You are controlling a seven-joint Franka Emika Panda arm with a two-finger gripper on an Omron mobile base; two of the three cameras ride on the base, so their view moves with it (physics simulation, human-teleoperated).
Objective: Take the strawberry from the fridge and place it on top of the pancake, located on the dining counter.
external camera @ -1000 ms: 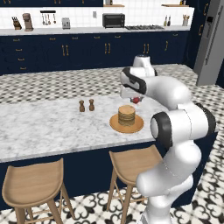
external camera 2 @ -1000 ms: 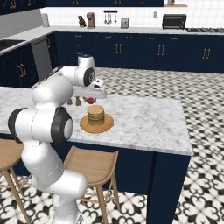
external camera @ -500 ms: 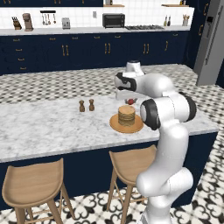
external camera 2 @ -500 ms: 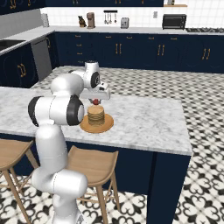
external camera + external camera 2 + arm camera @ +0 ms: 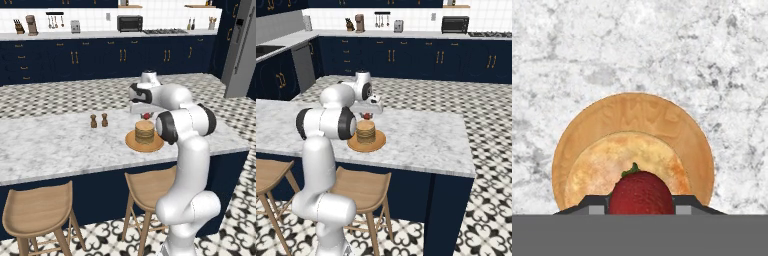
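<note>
My end effector (image 5: 641,202) is clamped narrow on the strawberry (image 5: 641,192), hanging above the pancake (image 5: 628,167) on its plate (image 5: 632,117) on the worktop (image 5: 637,45). The stack lies straight below, its centre slightly forward of the berry. Next move, I judge: go down and let go.

- One strawberry (image 5: 641,192)
- One pancake stack (image 5: 144,132)
- One plate (image 5: 131,143)
- One counter (image 5: 50,150)
- Two shakers (image 5: 98,120)
- Two stools (image 5: 37,210) in the left base view
- One toaster oven (image 5: 129,23)
- One fridge (image 5: 241,47)
- One knife block (image 5: 19,27)
</note>
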